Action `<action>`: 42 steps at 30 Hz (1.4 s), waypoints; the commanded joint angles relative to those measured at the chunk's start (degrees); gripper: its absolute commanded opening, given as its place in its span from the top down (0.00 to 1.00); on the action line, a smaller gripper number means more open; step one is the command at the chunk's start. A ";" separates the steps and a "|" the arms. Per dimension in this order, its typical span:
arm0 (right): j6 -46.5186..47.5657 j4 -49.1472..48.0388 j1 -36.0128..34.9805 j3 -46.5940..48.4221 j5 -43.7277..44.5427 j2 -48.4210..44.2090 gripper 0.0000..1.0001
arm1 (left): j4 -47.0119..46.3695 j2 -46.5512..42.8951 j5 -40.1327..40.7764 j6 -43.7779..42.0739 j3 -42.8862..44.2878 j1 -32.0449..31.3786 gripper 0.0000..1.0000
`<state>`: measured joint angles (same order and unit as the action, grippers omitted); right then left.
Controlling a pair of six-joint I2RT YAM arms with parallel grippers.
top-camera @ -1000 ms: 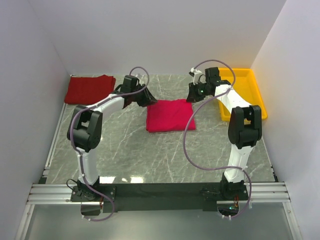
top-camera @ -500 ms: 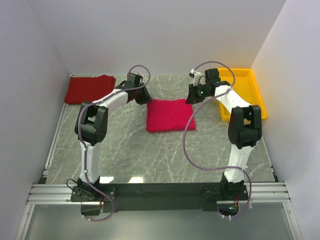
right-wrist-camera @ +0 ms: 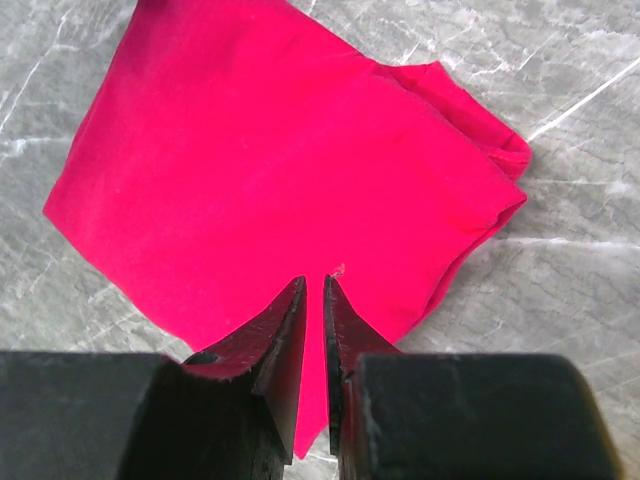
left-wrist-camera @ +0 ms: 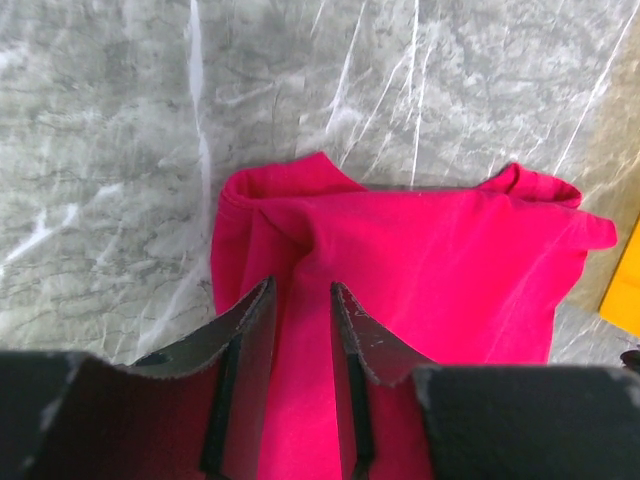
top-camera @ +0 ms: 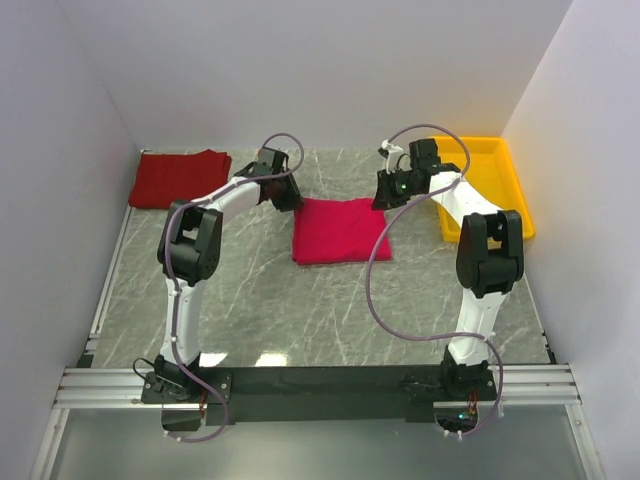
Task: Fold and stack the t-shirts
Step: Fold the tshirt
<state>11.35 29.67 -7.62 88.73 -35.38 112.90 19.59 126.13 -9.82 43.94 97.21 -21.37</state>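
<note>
Nearest, the two arms are bolted at the near edge of the table [top-camera: 300,310], and grey marbled surface lies bare ahead of them. Further in, about midway between the left and right edges and in the far half, the bright crimson t-shirt [top-camera: 340,230] lies folded into a rough square, flat on the table. In the wrist views its layered, slightly rolled edges show along one side.

Both arms reach over to this shirt's far side. The left gripper [left-wrist-camera: 303,290] hangs over the far left corner of the shirt. Its jaws stand a little apart, and the cloth seen through the gap lies below them, not clamped between them. The right gripper [right-wrist-camera: 314,282] hangs at the far right corner of the shirt with its tips pointing down at the edge of the cloth. Its jaws are almost together, leaving only a thin slit, and red shows through that slit. Nothing is seen pinched there.

At the far left corner of the table the darker red t-shirt [top-camera: 178,178] lies folded, well apart from the crimson one. At the far right corner, against the right edge, sits the yellow tray [top-camera: 490,170], partly hidden behind the right arm.
</note>
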 commanded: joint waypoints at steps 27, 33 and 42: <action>-0.54 -0.93 0.32 -0.40 1.10 -0.75 0.81 | -6.05 -6.14 -3.45 0.79 -5.27 1.59 0.99; -0.89 -0.93 0.41 -0.13 2.24 0.04 0.81 | -6.59 -8.26 -3.62 0.97 -7.82 3.00 0.99; -4.49 1.70 0.32 8.11 -1.53 6.71 0.82 | -7.55 -7.91 -5.64 1.23 -9.23 3.35 0.99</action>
<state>9.43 30.39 -7.62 91.70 -34.37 117.64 14.13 120.68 -14.17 44.69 88.55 -18.24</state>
